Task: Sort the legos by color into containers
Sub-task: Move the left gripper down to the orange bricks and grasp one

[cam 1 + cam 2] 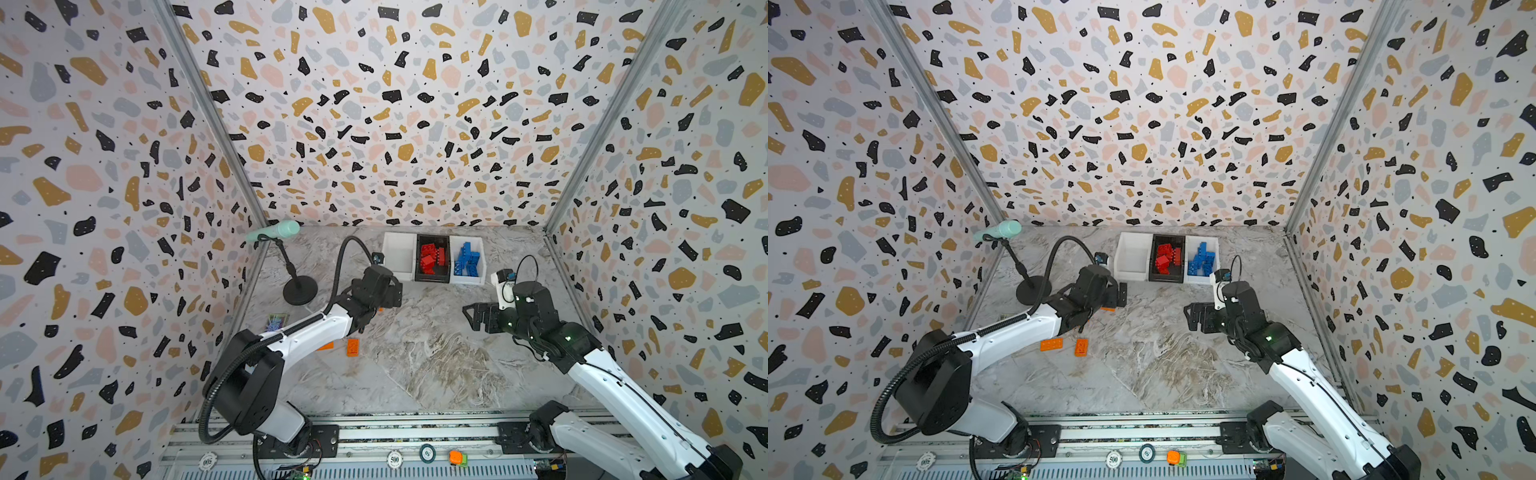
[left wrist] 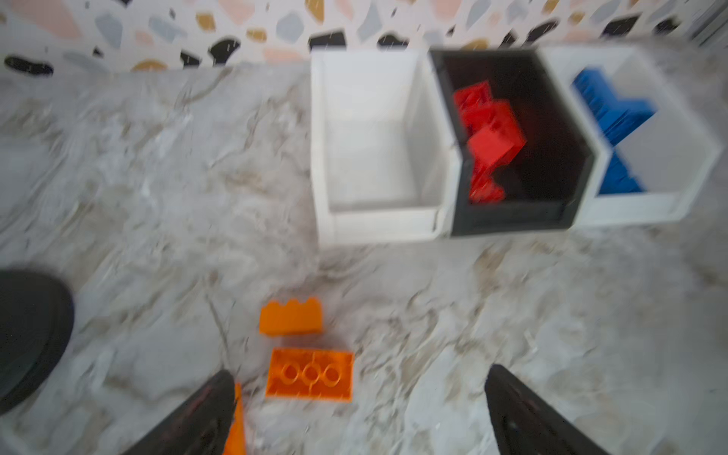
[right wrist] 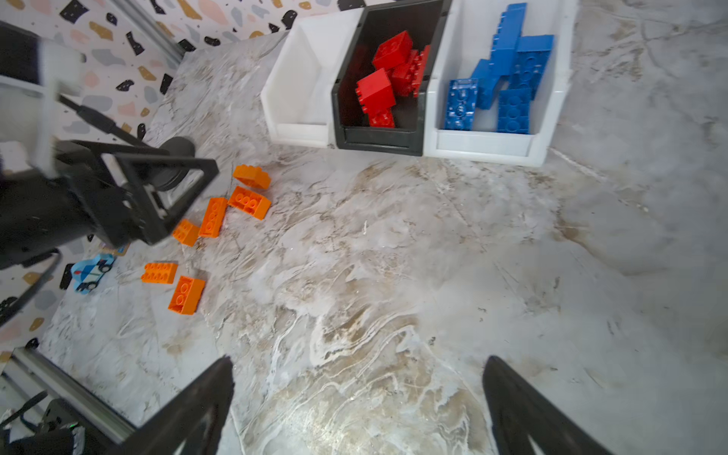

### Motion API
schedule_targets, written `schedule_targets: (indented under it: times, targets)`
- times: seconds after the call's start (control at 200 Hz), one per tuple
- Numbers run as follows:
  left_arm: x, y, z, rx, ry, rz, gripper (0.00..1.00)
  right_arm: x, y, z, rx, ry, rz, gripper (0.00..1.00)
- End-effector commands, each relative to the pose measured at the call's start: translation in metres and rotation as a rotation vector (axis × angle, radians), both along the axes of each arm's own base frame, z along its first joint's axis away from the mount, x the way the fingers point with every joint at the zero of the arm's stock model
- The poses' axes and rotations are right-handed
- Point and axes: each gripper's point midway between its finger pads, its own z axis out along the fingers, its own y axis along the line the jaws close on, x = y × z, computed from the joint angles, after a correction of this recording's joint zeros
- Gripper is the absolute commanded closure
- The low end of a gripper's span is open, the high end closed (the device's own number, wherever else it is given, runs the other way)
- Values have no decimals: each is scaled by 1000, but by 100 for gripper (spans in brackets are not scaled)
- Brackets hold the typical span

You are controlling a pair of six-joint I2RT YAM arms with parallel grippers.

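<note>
Three containers stand in a row at the back. The left white one (image 1: 397,274) is empty, the black one (image 1: 432,277) holds red legos (image 1: 432,255), and the right white one (image 1: 467,280) holds blue legos (image 1: 467,259). Several orange legos (image 3: 213,217) lie loose on the table at the left. My left gripper (image 2: 358,378) hovers open over them. One lego (image 2: 310,374) lies studs-down on the table below its fingers, with nothing between them. My right gripper (image 3: 358,366) hangs open over bare table at the right (image 1: 471,318), with nothing between its fingers.
A microphone stand with a round black base (image 1: 300,291) and a mint-green head (image 1: 274,232) stands at the back left. A light-blue toy car (image 3: 92,272) sits by the left wall. Poker chips and an orange-and-green cube (image 1: 457,457) rest on the front rail.
</note>
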Motion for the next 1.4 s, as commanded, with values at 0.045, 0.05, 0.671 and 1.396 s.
schedule_targets:
  times: [0.045, 0.05, 0.671, 1.396]
  targets:
    - [1, 24, -6, -8, -21, 79, 0, 2, 36, 11, 0, -22, 58, 1]
    - [1, 25, -6, -8, -20, 80, 0, 2, 37, 12, 0, -23, 60, 1]
    - [66, 30, -61, 62, 103, 55, 0, 24, 69, 6, -95, -14, 63, 1]
    - [84, 26, -87, 67, 171, 48, 57, 38, 54, 0, -109, -8, 25, 1]
